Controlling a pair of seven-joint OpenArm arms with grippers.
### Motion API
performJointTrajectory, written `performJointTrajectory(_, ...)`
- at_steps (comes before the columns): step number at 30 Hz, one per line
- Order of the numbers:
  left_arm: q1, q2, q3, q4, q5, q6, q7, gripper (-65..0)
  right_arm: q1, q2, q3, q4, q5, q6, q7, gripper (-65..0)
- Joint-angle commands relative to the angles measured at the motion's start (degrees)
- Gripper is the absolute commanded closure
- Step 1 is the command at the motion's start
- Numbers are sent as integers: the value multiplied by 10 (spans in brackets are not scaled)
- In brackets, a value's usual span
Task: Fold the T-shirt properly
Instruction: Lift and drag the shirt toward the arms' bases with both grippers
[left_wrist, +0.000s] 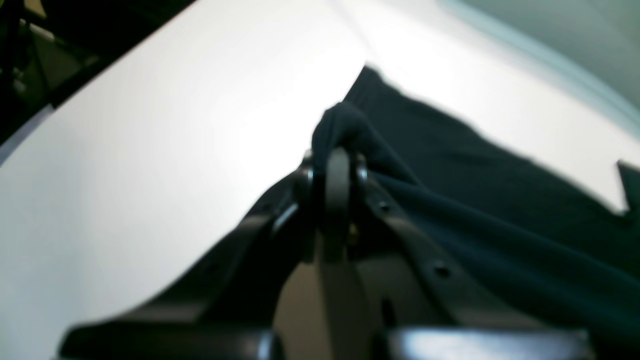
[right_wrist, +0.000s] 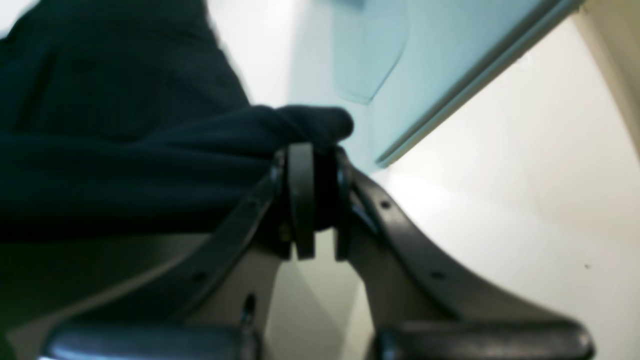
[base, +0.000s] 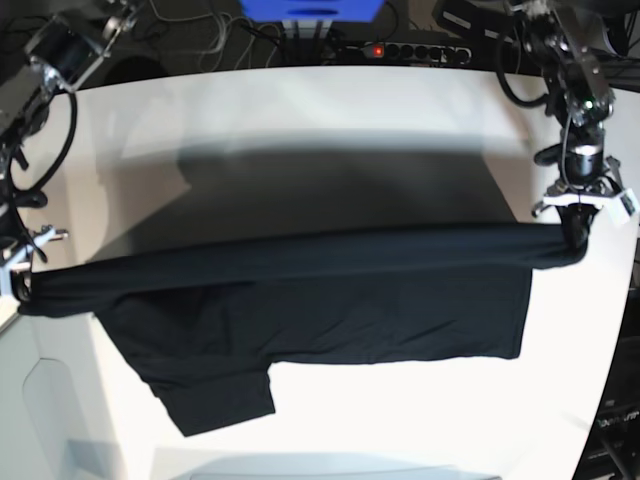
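T-shirt (base: 330, 290), one, black, stretched above one white tabletop (base: 300, 110), left gripper (base: 575, 235) and right gripper (base: 22, 290) each clenched on an end

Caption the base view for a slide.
Left gripper and right gripper hold the black T-shirt stretched above the white table.

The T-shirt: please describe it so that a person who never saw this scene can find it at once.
Look at the white table that fills the base view. Above its middle, a wide black cloth hangs stretched from side to side: this is the T-shirt. The left hand and the right hand each pinch one end of it, and it is the only dark, soft thing over the pale surface.
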Motion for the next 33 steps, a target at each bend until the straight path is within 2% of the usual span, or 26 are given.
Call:
performJointTrajectory(1, -4, -9, -6, 10, 5, 3, -20, -1, 10, 17, 3, 9, 3, -7, 6, 0)
performJointTrajectory(4, -3, -7, -6, 10, 1, 3, -20, -1, 3, 19, 4, 9, 3, -7, -1, 0)
performJointTrajectory(15, 89, 10, -6, -4, 1, 2, -21, -1, -144, 5, 20, 9, 4, -7, 3, 0)
performJointTrajectory(19, 116, 11, -5, -23, 1, 2, -21, -1, -187, -25, 42, 9, 5, -7, 3, 0)
performJointTrajectory(24, 138, 12, -3, -46, 1, 2, -21, -1, -244, -44, 43, 7, 5, -7, 3, 0)
performJointTrajectory(30, 177, 12, -2, -45, 1, 2, -21, -1, -280, -51, 40, 3, 4, -7, 3, 0)
performJointTrajectory(33, 201, 25, -5, -42, 1, 2, -21, -1, -282, -49, 40, 3, 3, -7, 3, 0)
